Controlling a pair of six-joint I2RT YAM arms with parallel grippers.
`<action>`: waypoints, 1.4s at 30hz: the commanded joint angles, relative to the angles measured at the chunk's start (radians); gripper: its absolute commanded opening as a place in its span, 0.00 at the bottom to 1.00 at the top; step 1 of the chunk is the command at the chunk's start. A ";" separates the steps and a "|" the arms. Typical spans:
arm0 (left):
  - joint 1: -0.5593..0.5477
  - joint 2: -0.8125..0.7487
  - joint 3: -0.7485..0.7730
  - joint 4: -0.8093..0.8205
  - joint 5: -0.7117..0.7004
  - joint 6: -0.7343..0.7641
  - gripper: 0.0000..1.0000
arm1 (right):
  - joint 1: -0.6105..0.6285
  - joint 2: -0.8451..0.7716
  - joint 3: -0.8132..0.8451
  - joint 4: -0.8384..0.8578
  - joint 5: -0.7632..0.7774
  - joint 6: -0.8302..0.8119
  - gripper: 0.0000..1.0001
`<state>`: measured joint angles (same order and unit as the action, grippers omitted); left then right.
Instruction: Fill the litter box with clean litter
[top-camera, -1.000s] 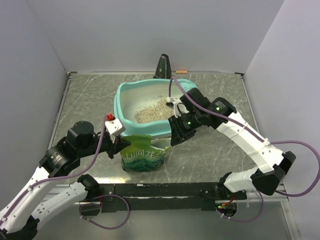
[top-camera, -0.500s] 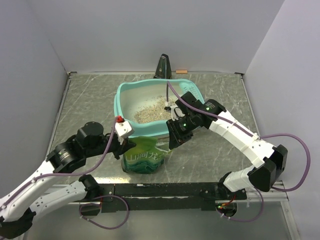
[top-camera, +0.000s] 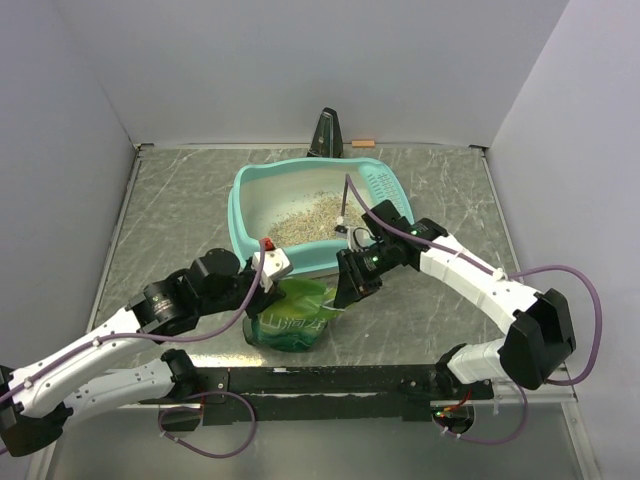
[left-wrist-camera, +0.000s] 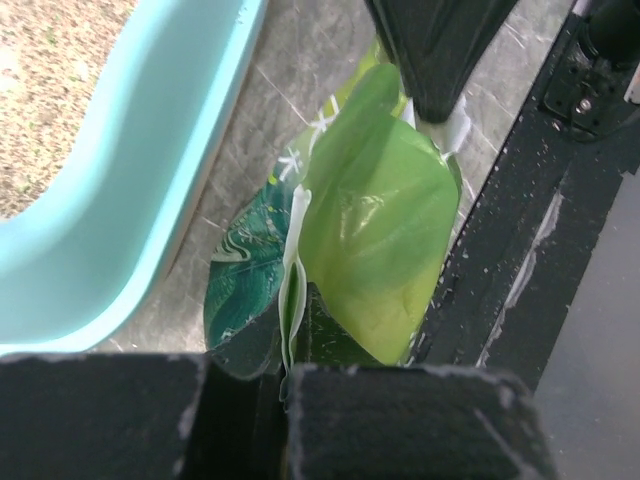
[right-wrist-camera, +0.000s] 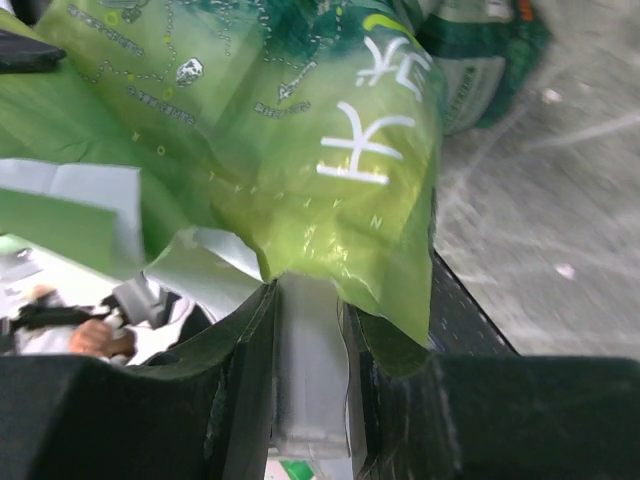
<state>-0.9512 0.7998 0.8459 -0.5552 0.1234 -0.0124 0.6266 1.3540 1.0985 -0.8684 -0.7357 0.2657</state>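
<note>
The teal litter box (top-camera: 243, 190) stands mid-table, with a heap of beige clean litter (top-camera: 305, 218) inside and a sieve grid at its right end. A green printed bag (top-camera: 292, 315) lies just in front of it. My left gripper (top-camera: 272, 278) is shut on the bag's left top edge. My right gripper (top-camera: 345, 290) is shut on its right top edge. In the left wrist view the bag (left-wrist-camera: 375, 230) hangs beside the box rim (left-wrist-camera: 150, 200), and litter (left-wrist-camera: 50, 90) shows inside. In the right wrist view the bag (right-wrist-camera: 300, 130) is pinched between the jaws.
A black triangular object (top-camera: 327, 132) and a small orange piece (top-camera: 362, 143) sit at the table's back edge. A black rail (top-camera: 330, 380) runs along the near edge, just below the bag. Grey walls close in the left, back and right sides.
Both grippers have moved down and toward the near edge with the bag. The bag's top has come away from the box rim and sunk lower. The left arm has swung right.
</note>
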 joint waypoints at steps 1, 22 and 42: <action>-0.015 -0.024 -0.019 0.054 -0.027 -0.023 0.01 | 0.008 0.046 -0.101 0.107 0.045 0.039 0.00; -0.031 -0.102 -0.088 0.115 -0.059 -0.038 0.01 | 0.035 -0.061 -0.459 0.908 -0.202 0.513 0.00; -0.070 -0.088 -0.102 0.117 -0.105 -0.037 0.01 | 0.004 -0.458 -0.742 1.082 -0.125 0.701 0.00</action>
<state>-1.0142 0.7116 0.7551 -0.4820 0.0364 -0.0326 0.6403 1.0050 0.3992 0.1638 -0.8471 0.9257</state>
